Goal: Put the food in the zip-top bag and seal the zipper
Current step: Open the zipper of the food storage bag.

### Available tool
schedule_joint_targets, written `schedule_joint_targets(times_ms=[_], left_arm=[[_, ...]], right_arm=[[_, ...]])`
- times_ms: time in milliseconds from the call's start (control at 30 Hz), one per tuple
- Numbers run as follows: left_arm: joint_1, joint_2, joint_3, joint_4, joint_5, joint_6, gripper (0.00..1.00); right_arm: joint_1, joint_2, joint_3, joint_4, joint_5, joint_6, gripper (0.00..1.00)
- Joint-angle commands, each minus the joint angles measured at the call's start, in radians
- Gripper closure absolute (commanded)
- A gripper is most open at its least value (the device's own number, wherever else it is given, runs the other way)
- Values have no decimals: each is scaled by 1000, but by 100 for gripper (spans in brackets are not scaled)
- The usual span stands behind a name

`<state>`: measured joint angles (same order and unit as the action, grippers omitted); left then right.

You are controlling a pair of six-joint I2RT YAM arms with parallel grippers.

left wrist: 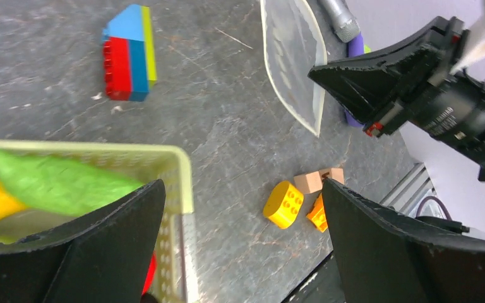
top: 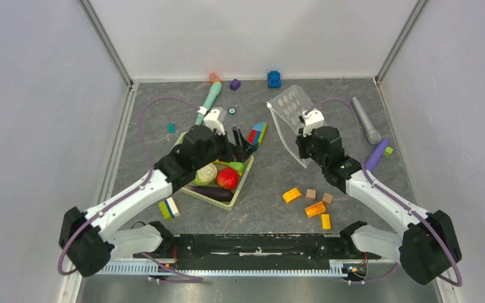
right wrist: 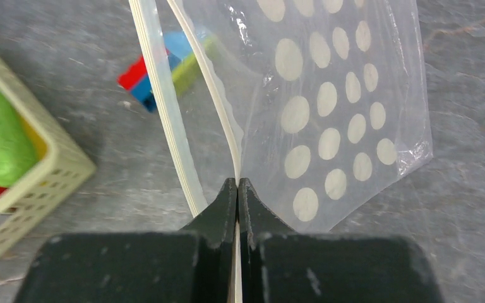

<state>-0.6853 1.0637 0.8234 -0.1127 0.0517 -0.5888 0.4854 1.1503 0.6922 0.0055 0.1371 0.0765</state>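
The pale green basket (top: 241, 181) holds the food: cabbage (top: 205, 173), tomato (top: 228, 178), eggplant (top: 212, 193) and cucumber (top: 235, 166). My left gripper (top: 243, 142) hangs open and empty over the basket's far right corner. In the left wrist view (left wrist: 240, 211) the cucumber (left wrist: 57, 183) lies beside the left finger. My right gripper (right wrist: 237, 184) is shut on one lip of the zipper (right wrist: 218, 95) and holds the dotted zip-top bag (right wrist: 328, 101) up off the table. The other zipper lip (right wrist: 164, 113) hangs apart, so the mouth is open toward the basket. The bag (top: 288, 106) stands right of the basket.
A red-blue-green block stack (top: 258, 134) lies between basket and bag. Orange, yellow and tan blocks (top: 309, 202) lie front right. A teal stick (top: 208, 101), a grey marker (top: 366, 128), a purple piece (top: 376, 154) and small toys line the back. A green-white block (top: 169, 208) sits front left.
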Motion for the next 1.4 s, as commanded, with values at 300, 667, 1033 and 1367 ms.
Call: schedule_joint_targets(times_ms=[300,667,1033,1367], left_arm=[[-191,371,281,83,-231,-31,0],[-197,435,292,80,-327,-55,19],[-265,379,351,-8,-358,-15,98],[-358,427,481,-85,-394,14,98]], right_arm=[[14,-130,-107,222,-346,195,100],[15,-220,-164,297,-445,194,100],[14,-186,-110,202,-301,108,65],[61,-88,-34,284,-261,71,34]])
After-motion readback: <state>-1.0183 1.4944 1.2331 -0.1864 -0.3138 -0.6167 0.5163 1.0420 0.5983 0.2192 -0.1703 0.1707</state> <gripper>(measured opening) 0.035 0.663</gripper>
